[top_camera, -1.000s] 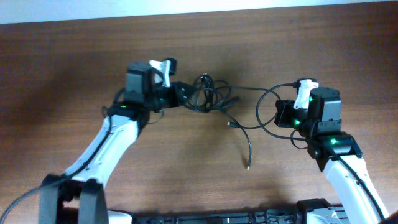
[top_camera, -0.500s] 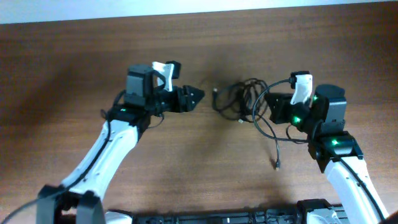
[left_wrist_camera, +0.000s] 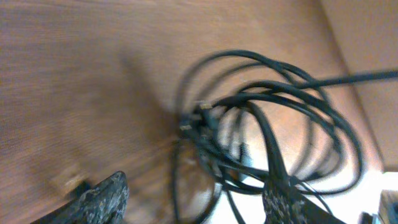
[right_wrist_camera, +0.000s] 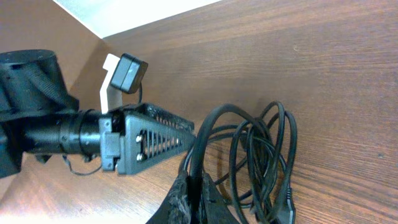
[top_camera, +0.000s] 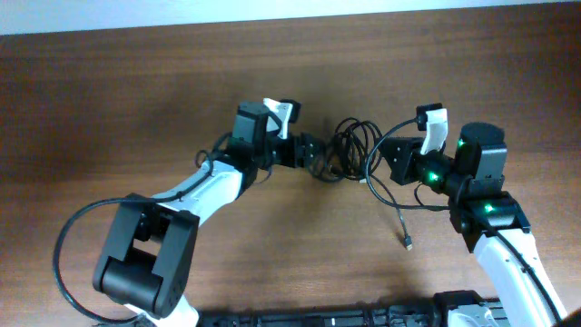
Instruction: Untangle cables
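The cables (top_camera: pixel 349 145) form one black tangle of loops on the wooden table between my two grippers. One tail runs down to a small plug (top_camera: pixel 409 244). My left gripper (top_camera: pixel 317 155) is open at the tangle's left edge. In the left wrist view its fingers (left_wrist_camera: pixel 102 198) stand wide apart, and loops of the cables (left_wrist_camera: pixel 267 118) lie ahead of them and partly between them. My right gripper (top_camera: pixel 377 169) is shut on one strand at the tangle's right side. In the right wrist view that strand rises from between the fingertips (right_wrist_camera: pixel 198 186) into the coils (right_wrist_camera: pixel 261 155).
The left arm stretches across the table's middle, its black finger (right_wrist_camera: pixel 152 142) lying just left of the coils. A thick black wire (top_camera: pixel 68 245) loops by the left arm's base. The table's far edge (top_camera: pixel 290 20) meets a pale wall.
The left gripper let go of the tangle, which swung right toward the right gripper. The left arm has since reached right, with jaws open, up to the tangle. The right gripper kept its hold.
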`<act>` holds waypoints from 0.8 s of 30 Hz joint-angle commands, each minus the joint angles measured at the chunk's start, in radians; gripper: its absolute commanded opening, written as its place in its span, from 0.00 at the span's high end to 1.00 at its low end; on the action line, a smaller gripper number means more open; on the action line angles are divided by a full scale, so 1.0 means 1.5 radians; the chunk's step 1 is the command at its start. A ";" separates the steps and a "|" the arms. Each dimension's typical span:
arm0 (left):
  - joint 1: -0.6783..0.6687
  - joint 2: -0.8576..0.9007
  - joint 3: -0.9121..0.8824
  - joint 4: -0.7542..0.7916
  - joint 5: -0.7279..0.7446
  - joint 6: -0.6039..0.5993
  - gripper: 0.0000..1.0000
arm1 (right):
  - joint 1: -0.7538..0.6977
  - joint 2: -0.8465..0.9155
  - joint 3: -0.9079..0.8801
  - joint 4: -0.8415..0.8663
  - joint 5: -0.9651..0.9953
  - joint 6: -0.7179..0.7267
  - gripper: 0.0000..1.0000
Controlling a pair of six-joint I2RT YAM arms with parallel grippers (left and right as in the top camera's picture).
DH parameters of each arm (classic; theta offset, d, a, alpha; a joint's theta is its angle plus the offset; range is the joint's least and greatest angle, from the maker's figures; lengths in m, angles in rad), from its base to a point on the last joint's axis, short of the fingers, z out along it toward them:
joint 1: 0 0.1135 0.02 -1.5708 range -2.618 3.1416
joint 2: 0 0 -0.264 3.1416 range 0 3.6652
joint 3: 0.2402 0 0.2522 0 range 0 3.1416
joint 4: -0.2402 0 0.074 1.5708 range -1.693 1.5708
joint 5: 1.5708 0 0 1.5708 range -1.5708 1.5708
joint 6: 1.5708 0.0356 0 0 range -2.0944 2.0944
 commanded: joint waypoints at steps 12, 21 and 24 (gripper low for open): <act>-0.045 0.007 0.002 0.076 0.165 -0.020 0.33 | -0.003 -0.008 0.006 -0.059 0.081 -0.010 0.96; -0.090 0.027 0.002 0.026 0.047 -0.020 0.33 | -0.003 -0.008 0.006 -0.064 0.081 -0.010 0.96; -0.102 0.028 0.002 0.025 -0.021 -0.019 0.48 | -0.003 -0.008 0.006 -0.076 0.088 -0.010 0.96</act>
